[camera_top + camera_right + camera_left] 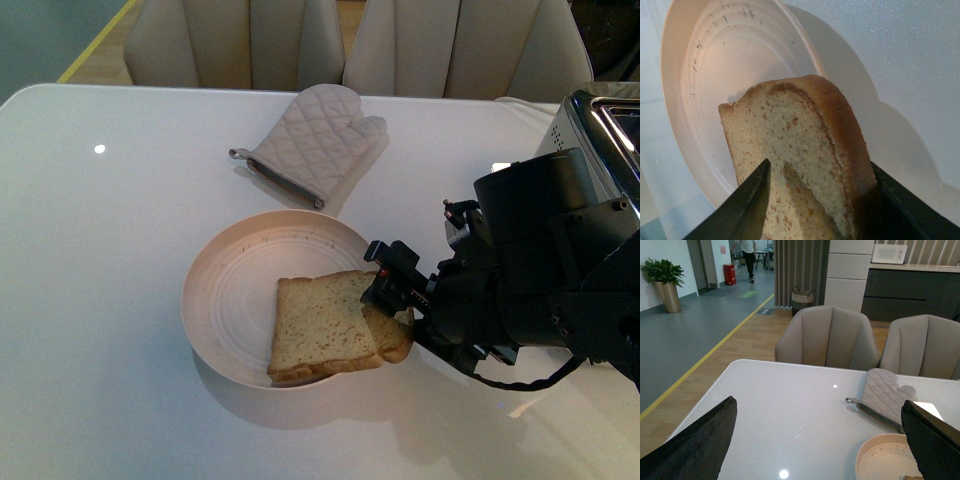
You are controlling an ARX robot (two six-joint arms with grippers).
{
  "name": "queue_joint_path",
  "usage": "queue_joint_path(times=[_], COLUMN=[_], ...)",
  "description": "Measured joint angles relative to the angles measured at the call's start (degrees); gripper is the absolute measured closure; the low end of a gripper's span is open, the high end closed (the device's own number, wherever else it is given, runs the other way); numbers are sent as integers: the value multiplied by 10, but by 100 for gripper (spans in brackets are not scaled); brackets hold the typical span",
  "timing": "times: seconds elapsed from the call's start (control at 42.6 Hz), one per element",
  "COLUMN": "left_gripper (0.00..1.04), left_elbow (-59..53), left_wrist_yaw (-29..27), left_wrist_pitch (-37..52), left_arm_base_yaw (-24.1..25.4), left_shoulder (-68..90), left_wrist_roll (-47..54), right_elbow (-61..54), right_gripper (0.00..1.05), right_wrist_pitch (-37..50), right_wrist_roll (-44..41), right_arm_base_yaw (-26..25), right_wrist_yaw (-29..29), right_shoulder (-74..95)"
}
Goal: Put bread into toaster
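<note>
The bread (320, 325) lies on the right side of a pale round plate (200, 290), its right end hanging over the rim. My right gripper (388, 288) is closing on that end. In the right wrist view the slice (805, 145) stands between the two dark fingers (747, 205), crust edge against one of them, with the plate (675, 75) behind; the right gripper (820, 170) is still closing on it. The toaster (600, 115), white with a chrome top, stands at the right edge behind my right arm. My left gripper (817, 440) hangs open over bare table, holding nothing.
A grey quilted oven mitt (315, 140) lies beyond the plate, also in the left wrist view as the mitt (882, 392) near the plate (875, 452). Two beige chairs (235, 40) stand at the table's far edge. The table (90, 300) is white and glossy.
</note>
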Motion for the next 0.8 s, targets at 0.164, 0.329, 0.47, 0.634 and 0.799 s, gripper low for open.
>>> queue_joint_path(times=[0.164,0.329,0.47,0.634,0.799], left_gripper=[7,7,7,7,7], left_elbow=[0,0,0,0,0], left_wrist_yaw=[0,0,0,0,0], left_wrist_pitch=[0,0,0,0,0], left_arm_base_yaw=[0,0,0,0,0], left_shoulder=[0,0,0,0,0], left_wrist_roll=[0,0,0,0,0], right_elbow=[1,-8,-23,-45,-54], right_gripper=[78,102,102,102,102], right_wrist_pitch=[4,24,39,30,-10], right_wrist_roll=[5,7,17,3,-48], right_arm_base_yaw=[-1,-6,-21,-46,-85], right_wrist_yaw=[1,-7,-20,-10,15], right_shoulder=[0,-17,-59,-134,-248])
